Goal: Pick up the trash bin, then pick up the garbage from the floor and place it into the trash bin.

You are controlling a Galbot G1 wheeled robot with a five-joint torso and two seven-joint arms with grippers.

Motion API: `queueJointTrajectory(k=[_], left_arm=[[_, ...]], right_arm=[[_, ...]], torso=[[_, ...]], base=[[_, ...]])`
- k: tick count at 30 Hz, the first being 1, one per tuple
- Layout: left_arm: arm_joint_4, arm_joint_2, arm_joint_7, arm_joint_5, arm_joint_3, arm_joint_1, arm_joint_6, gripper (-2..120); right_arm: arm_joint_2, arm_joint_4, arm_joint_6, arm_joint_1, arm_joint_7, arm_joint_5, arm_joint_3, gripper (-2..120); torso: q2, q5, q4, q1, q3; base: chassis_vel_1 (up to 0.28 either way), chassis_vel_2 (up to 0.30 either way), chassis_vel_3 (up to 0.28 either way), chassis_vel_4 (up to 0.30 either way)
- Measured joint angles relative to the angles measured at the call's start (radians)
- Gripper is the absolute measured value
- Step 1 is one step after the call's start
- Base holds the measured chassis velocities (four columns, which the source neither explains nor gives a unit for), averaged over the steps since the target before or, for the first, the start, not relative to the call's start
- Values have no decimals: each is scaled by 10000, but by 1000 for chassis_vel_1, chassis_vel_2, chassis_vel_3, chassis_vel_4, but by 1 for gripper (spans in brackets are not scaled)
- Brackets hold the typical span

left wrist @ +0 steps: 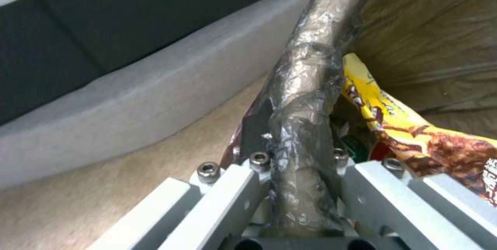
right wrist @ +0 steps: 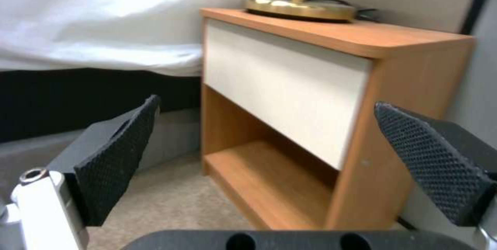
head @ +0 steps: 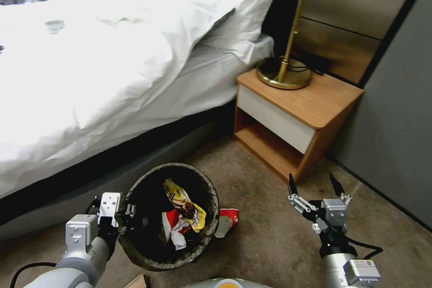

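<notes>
The trash bin, round with a dark bag liner, hangs tilted low over the carpet. My left gripper is shut on its near-left rim, and the left wrist view shows the liner-wrapped rim clamped in that gripper. Inside the bin lie a yellow snack wrapper and a red-white wrapper. Another red-white piece of garbage lies on the floor against the bin's right side. My right gripper is open and holds nothing, in the air in front of the nightstand.
A wooden nightstand with a brass lamp stands ahead on the right, against a grey wall. The bed with its dark base runs along the left. Open carpet lies between the arms.
</notes>
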Motion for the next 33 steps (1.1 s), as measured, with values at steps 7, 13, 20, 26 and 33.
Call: queueJointTrajectory(k=[7,13,20,26,33], left_arm=[[0,-14,-3,0,-1,-4,0,1],[0,-21,-3,-2,-4,-15,0,1],[0,-15,-21,0,-24,-10,0,1],[0,6,-25,-2,-30,20,0,1],[0,-5,-27,-8,-56,72,0,1]], right_arm=[[-43,-19,-48,24,-5,0,-38,100],[-95,-34,-93,34,-29,3,-84,100],[-452,-37,-502,155,-112,118,-118,100],[-1004,-88,-1541,639,-710,419,-6,100],[-934,-154,-2441,982,-2005,509,163,100]], torso=[[0,0,-1,0,0],[0,0,0,0,0],[0,0,2,0,0],[0,-1,-2,0,0],[0,1,-3,0,0]], base=[[76,76,76,81],[86,82,82,80],[74,72,79,71],[15,15,17,6],[0,0,0,0]])
